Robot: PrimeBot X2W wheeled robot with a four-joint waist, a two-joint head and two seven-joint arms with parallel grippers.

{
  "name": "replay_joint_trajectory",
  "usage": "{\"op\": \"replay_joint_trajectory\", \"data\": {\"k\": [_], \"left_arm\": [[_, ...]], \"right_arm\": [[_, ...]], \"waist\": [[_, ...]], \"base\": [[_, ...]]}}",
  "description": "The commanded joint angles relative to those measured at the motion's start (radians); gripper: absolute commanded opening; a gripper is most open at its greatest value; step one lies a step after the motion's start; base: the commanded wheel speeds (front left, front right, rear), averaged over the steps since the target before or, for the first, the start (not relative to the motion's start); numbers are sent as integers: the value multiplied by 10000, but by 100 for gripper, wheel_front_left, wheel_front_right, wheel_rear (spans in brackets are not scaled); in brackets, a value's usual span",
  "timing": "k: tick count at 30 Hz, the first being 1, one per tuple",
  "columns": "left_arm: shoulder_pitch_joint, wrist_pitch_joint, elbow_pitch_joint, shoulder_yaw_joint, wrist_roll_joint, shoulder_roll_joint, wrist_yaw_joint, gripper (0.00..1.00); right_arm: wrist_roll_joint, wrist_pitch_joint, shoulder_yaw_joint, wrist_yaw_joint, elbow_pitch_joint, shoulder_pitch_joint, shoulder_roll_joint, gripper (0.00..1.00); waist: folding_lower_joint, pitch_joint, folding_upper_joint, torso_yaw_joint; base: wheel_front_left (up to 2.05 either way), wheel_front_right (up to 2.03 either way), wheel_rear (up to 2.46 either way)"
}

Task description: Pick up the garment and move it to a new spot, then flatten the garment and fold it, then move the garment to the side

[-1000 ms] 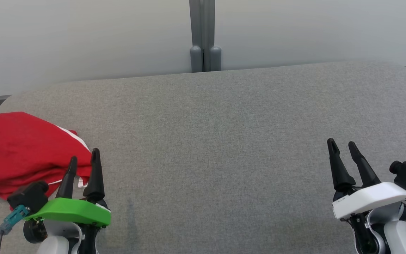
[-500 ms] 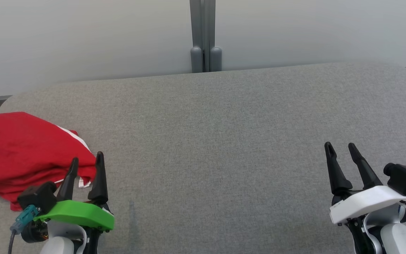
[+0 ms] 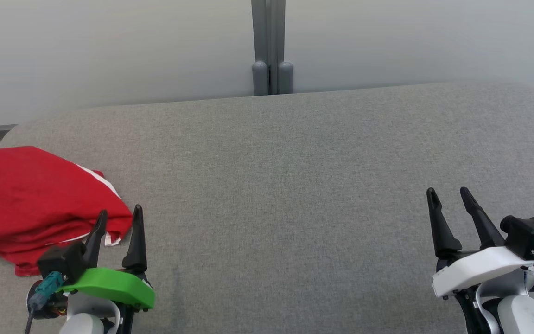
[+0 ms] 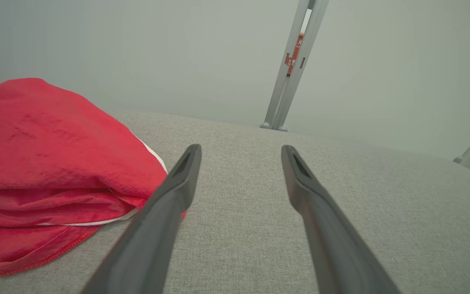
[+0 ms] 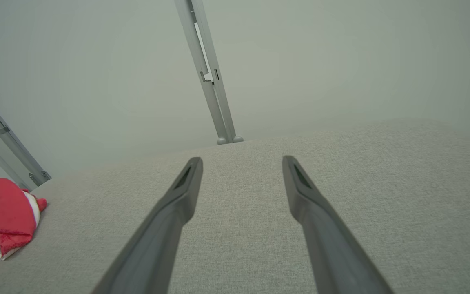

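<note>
I back my left gripper off the red garment, still lying bunched, jaws apart and empty like my right gripper.

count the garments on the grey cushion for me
1. A red garment with white trim lies bunched at the left end of the grey cushion, by the open left gripper. Whether its folds hide another piece cannot be told.
</note>
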Motion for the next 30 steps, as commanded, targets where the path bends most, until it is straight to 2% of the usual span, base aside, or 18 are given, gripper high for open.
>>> {"op": "replay_joint_trajectory", "data": {"k": [1, 24, 30], "left_arm": [[-205, -100, 20, -43, 250, 95, 88, 100], [-263, -476, 361, -399, 1340, 207, 253, 100], [-291, -522, 343, -379, 1273, 201, 264, 100]], "right_arm": [[-257, -69, -42, 25, -97, 95, -15, 100], [-1418, -358, -168, 18, -172, 286, 138, 100], [-1410, -421, -221, 18, -122, 322, 183, 100]], "waist": [[0, -2, -1, 2], [0, -10, -1, 129], [0, 29, -1, 285]], "base": [[0, 0, 0], [0, 0, 0], [0, 0, 0]]}}
